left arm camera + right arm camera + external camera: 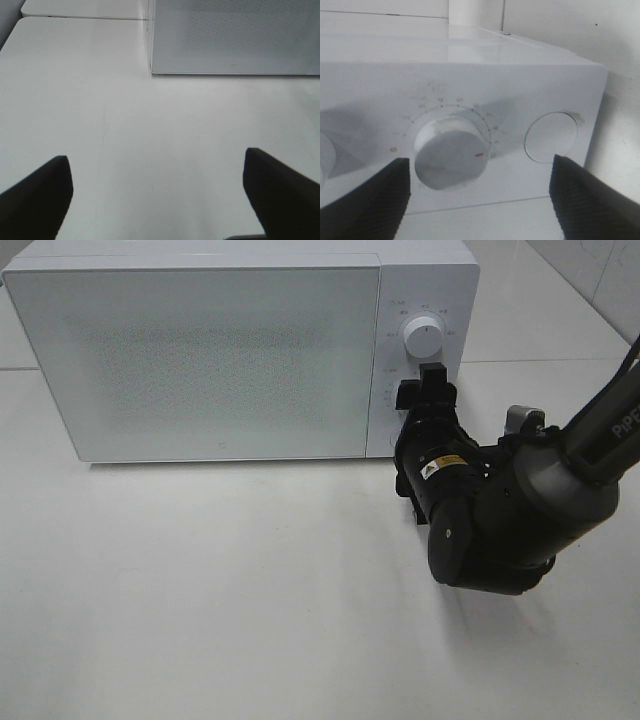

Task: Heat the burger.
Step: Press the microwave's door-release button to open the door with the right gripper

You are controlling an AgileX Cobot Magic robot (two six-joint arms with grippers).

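1. Exterior high: the microwave point(200, 350) stands on the white table point(250, 590) with its door shut. The burger shows nowhere, and the speckled door hides whether it lies inside. The right gripper point(432, 388) is up against the control panel, just below the upper knob point(424, 337) and covering the lower dial. The left arm is out of this view.
2. Left wrist: the left gripper point(156, 162) hangs over bare table near the microwave's front corner. Its fingers point(40, 195) are spread wide with nothing between them.
3. Right wrist: the timer dial point(449, 159), with its red mark, sits between the right gripper's fingers point(370, 200). They stand wide apart on either side, clear of the dial and holding nothing. A round button point(551, 136) lies just beside the dial.
4. Judged from this, the step in hand is setting the heating time. If the dial is not yet set, the next move calls for closing squarely on it and twisting. If it is set, the gripper should back straight off without nudging the dial.
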